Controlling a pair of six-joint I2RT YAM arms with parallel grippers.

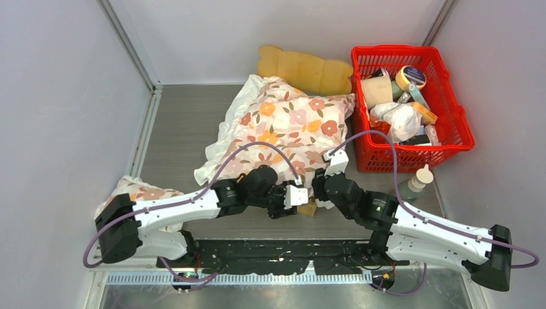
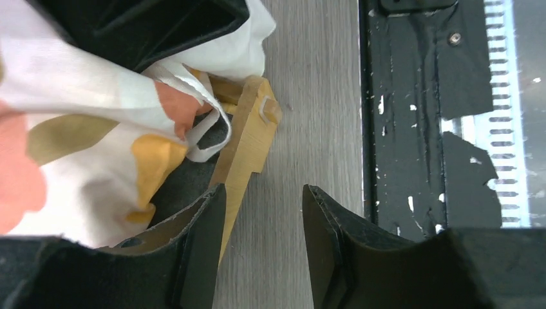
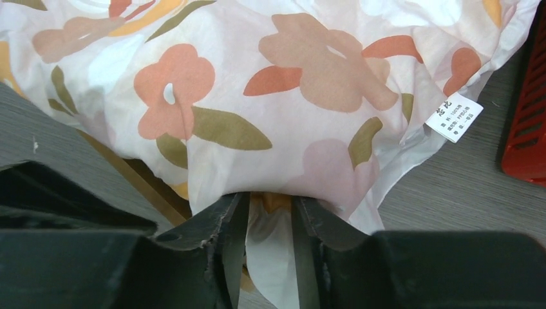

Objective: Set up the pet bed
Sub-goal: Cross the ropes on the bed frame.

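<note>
status: setup partly done (est.). pet bed (image 1: 302,67) sits mid-table, headboard at 12 o'clock, near corner rail exposed at 6 o'clock. floral cushion (image 1: 290,122) lies over the frame but skewed and bunched, overhanging toward 7 o'clock; not seated within rails. 2nd small pillow (image 1: 141,192) is off-bed at 8 o'clock. left gripper (image 2: 264,193): jaws apart, empty, one finger beside the rail, contact unclear. right gripper (image 3: 270,203): narrow gap, cushion hem betw. jaws; clamped or slack, cannot tell. remaining: square cushion inside rails, poss. add pillow.
</note>
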